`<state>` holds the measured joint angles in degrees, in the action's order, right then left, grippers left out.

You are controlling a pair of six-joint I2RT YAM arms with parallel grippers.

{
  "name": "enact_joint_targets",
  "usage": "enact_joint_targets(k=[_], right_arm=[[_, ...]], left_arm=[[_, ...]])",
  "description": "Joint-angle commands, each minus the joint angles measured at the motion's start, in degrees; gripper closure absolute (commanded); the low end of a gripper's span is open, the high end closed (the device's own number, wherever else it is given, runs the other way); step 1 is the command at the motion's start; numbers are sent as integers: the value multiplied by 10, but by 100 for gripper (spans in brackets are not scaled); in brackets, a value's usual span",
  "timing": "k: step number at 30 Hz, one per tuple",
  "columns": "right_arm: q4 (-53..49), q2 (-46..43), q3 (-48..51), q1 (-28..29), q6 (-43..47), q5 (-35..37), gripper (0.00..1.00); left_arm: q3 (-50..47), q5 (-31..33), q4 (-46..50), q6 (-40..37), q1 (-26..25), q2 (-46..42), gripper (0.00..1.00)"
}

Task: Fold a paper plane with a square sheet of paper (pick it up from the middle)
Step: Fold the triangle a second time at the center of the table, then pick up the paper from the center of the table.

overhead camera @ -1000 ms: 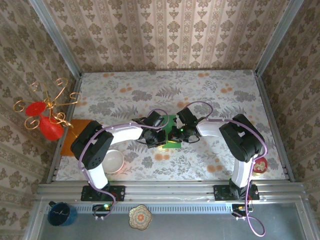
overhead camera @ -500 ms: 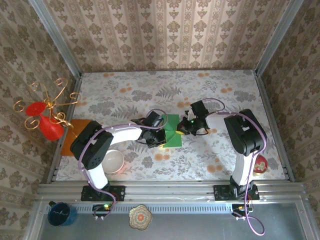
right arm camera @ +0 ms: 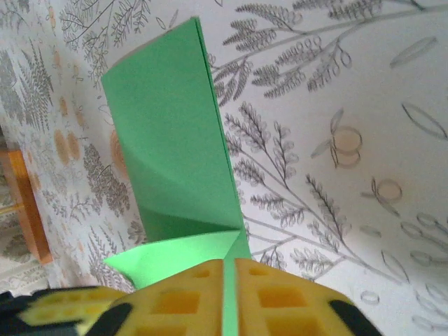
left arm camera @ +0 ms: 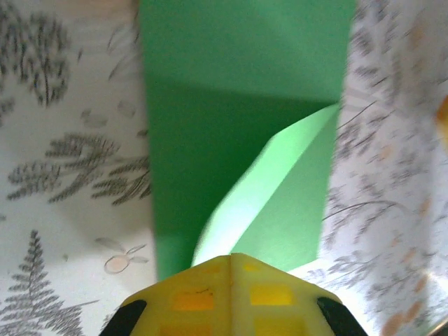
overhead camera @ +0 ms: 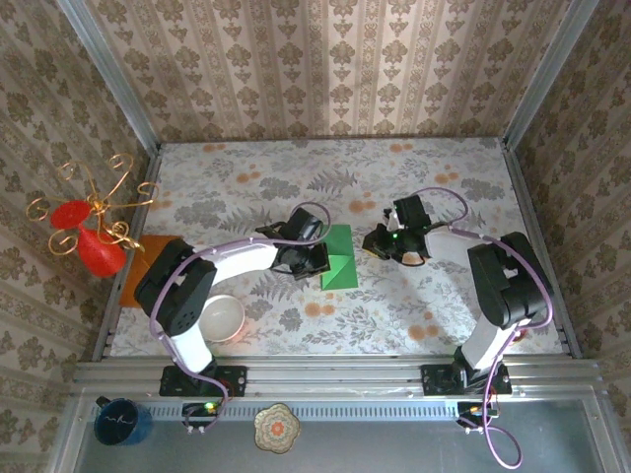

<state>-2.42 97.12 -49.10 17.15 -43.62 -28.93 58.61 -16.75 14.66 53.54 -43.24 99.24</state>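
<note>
- Left end effector (left arm camera: 231, 260) — jaws pressed tight, no gap. Tips sit at the left edge of the square sheet of paper (overhead camera: 338, 254). The corner flap (left arm camera: 280, 175) runs down toward the tips; can't tell if it's pinched or just pushed on.
- Right end effector (right arm camera: 229, 264) — jaws a thin slit apart, green showing thru the slit, nothing held as far as I can see. From above it sits just off the sheet's other edge, close but apart.
- Sheet lies btwn the two end effectors on the table (overhead camera: 434, 187). It's folded to a narrow rectangle w/ one corner turned in. No plane yet; prob. early-to-mid folding.
- Risks:
  - Flap stands a bit proud and the crease looks soft, so it could spring open once the left tips lift off.
  - Thin sheet on a smooth table: any sideways drag from the left tips slides or skews it, and later folds go off-square.
  - Right tips are near the edge w/ only a slit open. A low approach could snag the edge and crumple it instead of closing on it.
  - Pinching flat paper from the middle, the tips may scrape the table and miss.
- Axis: long axis runs crosswise to the line joining the two end effectors, far wall to arm bases, tilted a little. No nose yet, so no real pointing. Turned-in corner looks to be at the end nearer the bases.
- Farther left of the left end effector: orange sheet (overhead camera: 136, 271), well apart.
</note>
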Motion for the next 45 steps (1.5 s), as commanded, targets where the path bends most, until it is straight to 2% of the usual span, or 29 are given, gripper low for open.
enact_joint_targets(k=[1,10,20,42,45], right_arm=[[8,-15,25,15,-22,-11,79],[64,4,44,54,-86,-39,73],[82,34,38,76,-133,-31,72],[71,65,9,93,-150,4,76],[72,68,5,97,-150,3,79]], left_arm=[[9,-8,-21,-15,17,-1,93],[24,-11,-44,-17,36,41,92],[19,-4,-42,-7,47,73,92],[-5,0,-42,15,49,80,93],[-8,-4,-45,19,48,80,93]])
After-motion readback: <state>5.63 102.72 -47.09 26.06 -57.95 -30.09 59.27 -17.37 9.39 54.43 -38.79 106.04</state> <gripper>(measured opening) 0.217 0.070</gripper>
